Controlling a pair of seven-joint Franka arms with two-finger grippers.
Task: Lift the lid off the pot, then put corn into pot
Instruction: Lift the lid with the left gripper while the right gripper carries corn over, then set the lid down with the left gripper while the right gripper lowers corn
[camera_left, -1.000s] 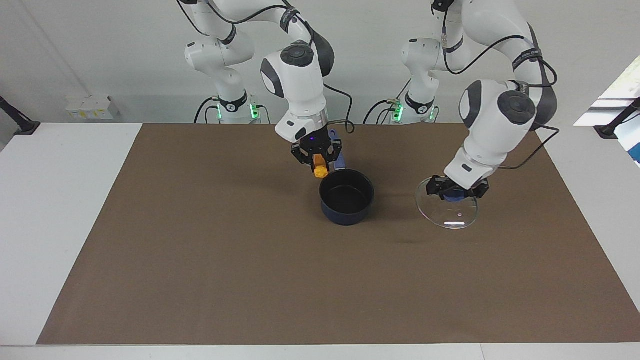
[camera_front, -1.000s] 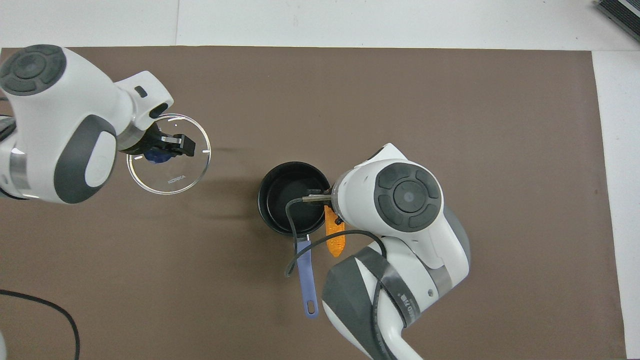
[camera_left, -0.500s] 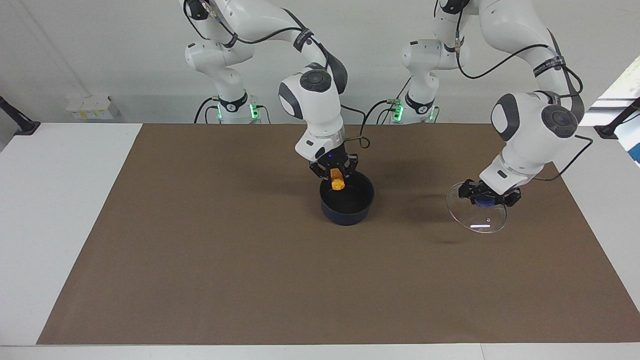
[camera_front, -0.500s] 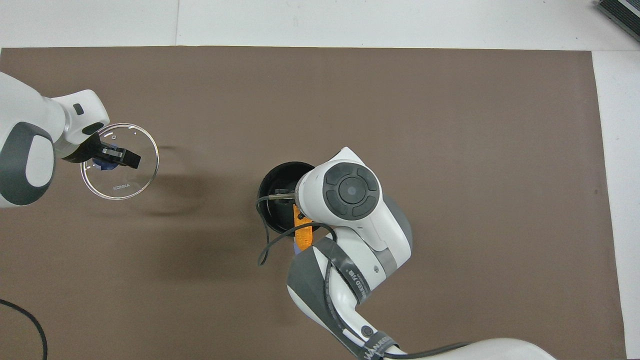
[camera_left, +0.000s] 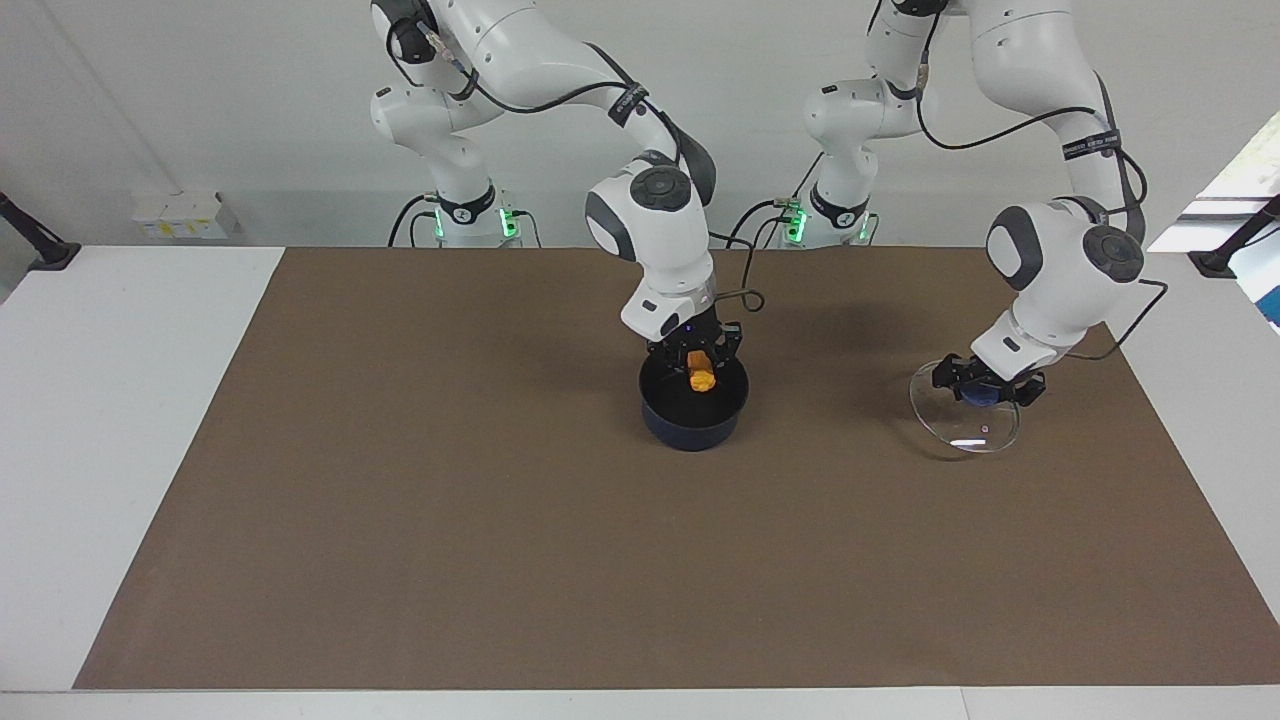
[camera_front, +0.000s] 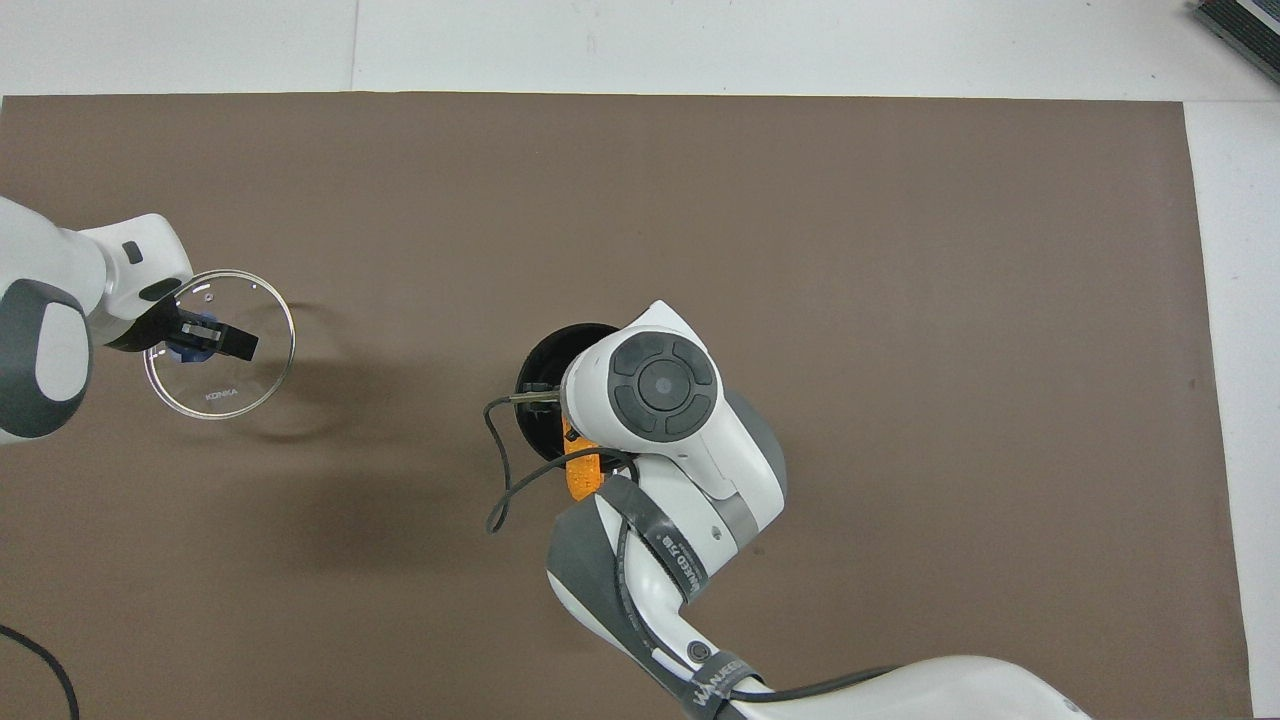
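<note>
The dark blue pot (camera_left: 690, 427) stands open in the middle of the mat; it also shows in the overhead view (camera_front: 543, 362), with its handle hidden under the right arm. My right gripper (camera_left: 700, 364) is shut on the orange corn (camera_left: 702, 379) and holds it roughly level just above the pot's black inside. The corn's end shows in the overhead view (camera_front: 582, 476). My left gripper (camera_left: 986, 390) is shut on the blue knob of the glass lid (camera_left: 965, 428). It holds the lid tilted, low over the mat, toward the left arm's end. The left gripper (camera_front: 196, 335) and the lid (camera_front: 228, 378) also show overhead.
A brown mat (camera_left: 400, 500) covers most of the white table (camera_left: 120, 420). A black cable loop (camera_front: 497, 492) hangs from the right wrist beside the pot. Another black cable (camera_front: 45, 665) hangs over the mat's corner nearest the left arm.
My right gripper has carried the corn from beside the pot's rim to over its inside and lowered it. My left gripper has carried the lid away from the pot and lower.
</note>
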